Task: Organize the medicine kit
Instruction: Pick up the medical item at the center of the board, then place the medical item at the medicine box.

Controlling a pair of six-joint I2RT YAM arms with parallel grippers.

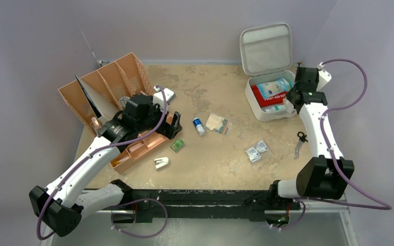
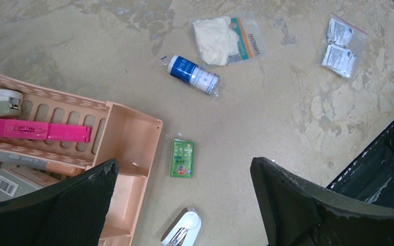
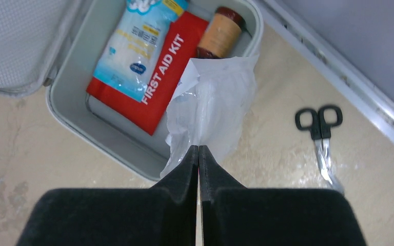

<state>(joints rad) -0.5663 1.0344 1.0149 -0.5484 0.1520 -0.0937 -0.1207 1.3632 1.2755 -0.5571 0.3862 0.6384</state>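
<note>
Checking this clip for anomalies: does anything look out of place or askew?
The larger tan tray stands tipped up at far left, not flat. A small white stapler lies loose on the table beside the smaller tray.

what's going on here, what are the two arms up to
The right gripper is shut on a crumpled clear plastic packet, holding it at the rim of the open medicine kit, which already holds a red first aid pouch, a blue-and-white pack and a brown roll. The left gripper hangs open above a green sachet beside the tan organizer tray. A vial, gloves and scissors lie loose on the table.
</note>
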